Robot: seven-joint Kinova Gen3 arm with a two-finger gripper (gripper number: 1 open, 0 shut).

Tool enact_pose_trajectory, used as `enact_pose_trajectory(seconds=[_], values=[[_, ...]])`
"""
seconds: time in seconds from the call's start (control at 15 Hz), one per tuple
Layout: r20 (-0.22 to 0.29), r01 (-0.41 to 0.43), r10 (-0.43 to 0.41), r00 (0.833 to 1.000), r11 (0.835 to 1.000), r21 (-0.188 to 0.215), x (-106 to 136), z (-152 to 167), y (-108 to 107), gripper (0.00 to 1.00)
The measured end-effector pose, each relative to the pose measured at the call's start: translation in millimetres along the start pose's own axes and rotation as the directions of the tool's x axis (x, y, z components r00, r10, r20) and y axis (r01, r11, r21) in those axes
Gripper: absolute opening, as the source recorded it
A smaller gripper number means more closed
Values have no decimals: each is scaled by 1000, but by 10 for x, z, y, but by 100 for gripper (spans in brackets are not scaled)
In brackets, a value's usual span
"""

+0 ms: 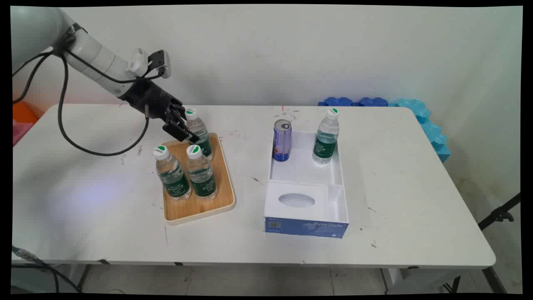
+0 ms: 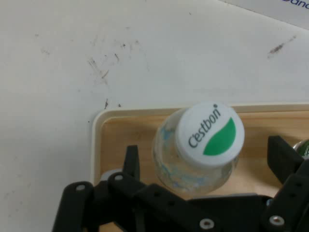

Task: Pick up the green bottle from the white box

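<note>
The gripper [image 2: 205, 166], slanting down from the upper left, stands open with one finger [image 2: 131, 162] on each side of an upright water bottle [image 2: 200, 145], not yet closed on it. That bottle stands near the far edge of the wooden tray [image 1: 220, 196], cap up, with two more bottles [image 1: 187, 175] toward the tray's middle.

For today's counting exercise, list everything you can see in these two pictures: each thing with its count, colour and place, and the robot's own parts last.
Water bottles on tray: three, clear, green labels, white caps; two near, one far.
Wooden tray: one, light wood, table's left-centre.
Water bottle in box: one, same kind, far right corner.
Can: one, blue-purple, box's far left corner.
Box: one, white inside, blue front, right of tray.
Foam blocks: several, blue, behind table's far right corner.
Table: one, white.
Gripper: one, black, fingers open either side of the far tray bottle.
</note>
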Motion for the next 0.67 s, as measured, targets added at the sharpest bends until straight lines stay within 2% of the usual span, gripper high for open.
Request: enact_pose_trajectory(seconds=[0.27,0.67], values=[[-18,-12,12,1000,1000,3,9,-113,-25,100],[-44,-25,25,999,1000,-1,44,-660,0,100]])
